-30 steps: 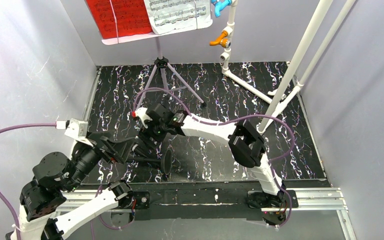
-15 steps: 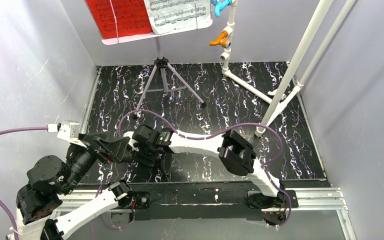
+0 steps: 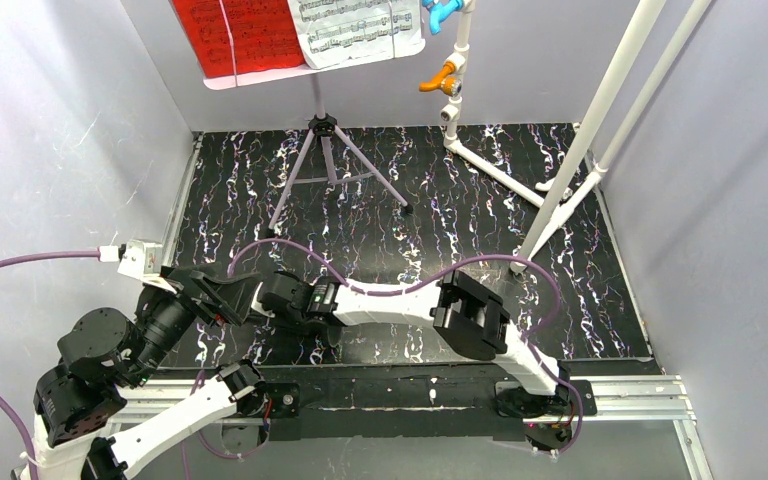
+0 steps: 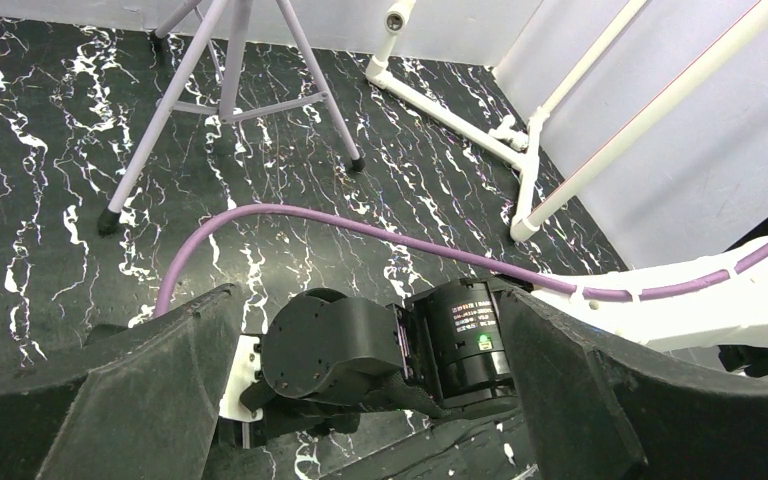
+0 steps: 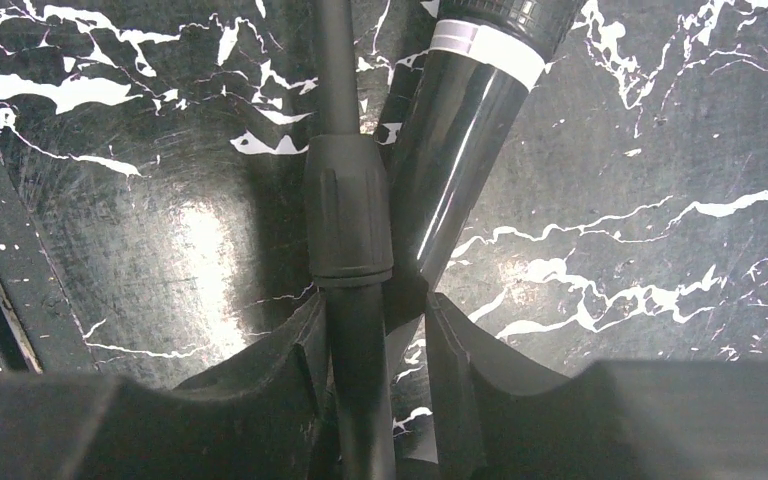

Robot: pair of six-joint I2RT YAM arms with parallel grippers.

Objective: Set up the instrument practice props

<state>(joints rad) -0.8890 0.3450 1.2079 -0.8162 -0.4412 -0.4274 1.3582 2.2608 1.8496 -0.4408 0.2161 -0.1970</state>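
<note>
The lilac music stand (image 3: 325,130) stands on its tripod at the back, with red pages (image 3: 240,35) and white pages (image 3: 355,30) on it. Its legs show in the left wrist view (image 4: 230,90). The black microphone (image 5: 470,150) and its stand's pole (image 5: 345,200) lie on the marbled floor at the near left. My right gripper (image 5: 370,310) (image 3: 275,297) is closing around the pole and the microphone's lower end. My left gripper (image 4: 370,330) (image 3: 225,298) is wide open, its fingers flanking the right arm's wrist and holding nothing.
A white pipe frame (image 3: 580,150) with an orange tap (image 3: 442,75) and a blue tap (image 3: 443,12) stands at the back right. A purple cable (image 4: 360,225) loops over the floor. Grey walls close in on three sides.
My right gripper has moved toward the near left and down onto the lying microphone stand. My left arm has shifted slightly, and its open fingers now flank the right wrist.
</note>
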